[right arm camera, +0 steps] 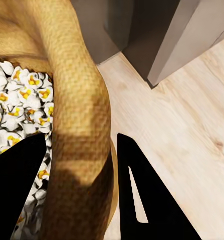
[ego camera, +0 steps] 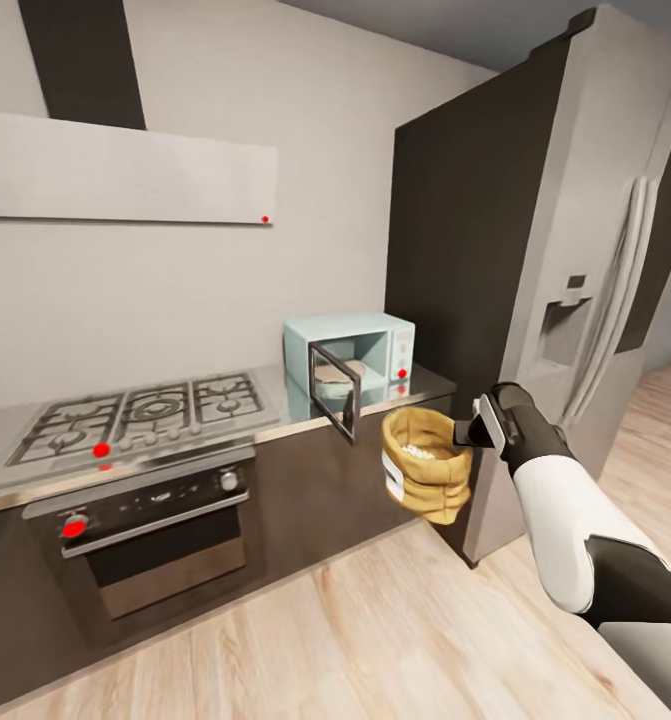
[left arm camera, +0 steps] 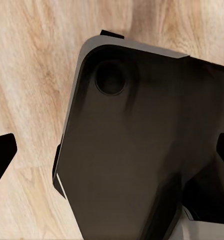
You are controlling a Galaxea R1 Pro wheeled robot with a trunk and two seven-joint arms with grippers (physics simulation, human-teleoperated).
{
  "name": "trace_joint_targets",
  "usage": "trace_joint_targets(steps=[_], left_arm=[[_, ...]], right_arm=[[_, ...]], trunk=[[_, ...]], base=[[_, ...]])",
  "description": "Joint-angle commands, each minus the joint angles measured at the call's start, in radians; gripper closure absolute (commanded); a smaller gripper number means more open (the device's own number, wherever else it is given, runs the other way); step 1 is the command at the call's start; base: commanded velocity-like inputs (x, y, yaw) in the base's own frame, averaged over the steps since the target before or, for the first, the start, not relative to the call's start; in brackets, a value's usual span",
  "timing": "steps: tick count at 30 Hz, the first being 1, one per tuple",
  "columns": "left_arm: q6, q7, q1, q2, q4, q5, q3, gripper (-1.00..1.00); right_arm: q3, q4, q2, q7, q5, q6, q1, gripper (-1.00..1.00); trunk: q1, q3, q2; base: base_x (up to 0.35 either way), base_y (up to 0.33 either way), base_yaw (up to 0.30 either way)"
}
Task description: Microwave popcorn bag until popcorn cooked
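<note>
The tan burlap popcorn bag (ego camera: pixel 427 466) hangs in the air in front of the countertop's (ego camera: pixel 280 400) right end, below the microwave. My right gripper (ego camera: pixel 472 432) is shut on its rolled rim. In the right wrist view the rim (right arm camera: pixel 84 125) sits between the two dark fingers (right arm camera: pixel 147 200), and white and yellow popcorn (right arm camera: pixel 16 100) shows inside the sack. The mint-blue microwave (ego camera: pixel 375 340) stands on the counter with its dark glass door (ego camera: pixel 335 402) swung open towards me. My left gripper (left arm camera: pixel 112 155) is open, hanging over my own dark base (left arm camera: pixel 142 150) and the wood floor.
A gas hob (ego camera: pixel 145 405) with a dark built-in oven (ego camera: pixel 165 525) under it lies left of the microwave, beneath a flat grey hood (ego camera: pixel 125 170). A tall fridge (ego camera: pixel 535 250) stands close on the right. Wood floor (ego camera: pixel 355 620) spreads in front of the cabinets.
</note>
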Motion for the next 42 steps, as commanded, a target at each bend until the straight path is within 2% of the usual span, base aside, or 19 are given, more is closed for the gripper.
trace_joint_targets(steps=[1, 8, 11, 17, 20, 35, 42], left_arm=[[-0.001, 0.001, 0.0, 0.0, -0.002, -0.001, 0.006, -1.0], [-0.007, 0.001, 0.0, 0.002, -0.003, -0.003, 0.003, -1.0], [-0.011, 0.001, 0.0, 0.003, -0.003, -0.004, 0.002, -1.0], [-0.013, 0.001, 0.0, 0.003, -0.003, -0.004, 0.008, -1.0], [-0.014, 0.001, 0.0, 0.003, -0.003, -0.004, 0.008, -1.0], [-0.015, 0.001, 0.0, 0.001, -0.003, -0.004, 0.007, -1.0], [-0.006, 0.001, 0.0, 0.003, -0.002, -0.003, 0.007, -1.0]], right_arm=[[-0.003, -0.001, 0.0, -0.002, 0.001, 0.003, -0.001, 1.0], [-0.002, -0.009, -0.019, -0.001, 0.0, 0.003, -0.001, 1.0], [0.007, -0.032, -0.042, 0.001, -0.001, 0.003, -0.001, 1.0], [0.01, -0.348, -0.052, 0.0, -0.004, 0.003, -0.001, 1.0], [0.011, -0.435, -0.052, -0.003, -0.005, 0.003, -0.001, 1.0], [0.011, -0.456, -0.049, -0.006, -0.012, 0.003, -0.001, 1.0], [0.011, -0.456, -0.048, -0.01, -0.004, 0.003, -0.001, 1.0]], trunk=[[0.001, -0.001, -0.001], [0.001, -0.001, -0.001], [0.001, -0.001, -0.001], [0.001, -0.001, -0.001], [0.001, -0.001, -0.001], [0.001, -0.001, -0.001], [0.001, -0.001, -0.001]], base=[[0.322, 0.0, 0.0], [0.247, 0.0, 0.0], [0.015, 0.0, 0.0], [0.001, 0.0, 0.0], [0.0, 0.0, 0.0], [0.0, 0.0, 0.0], [0.25, 0.0, 0.0]])
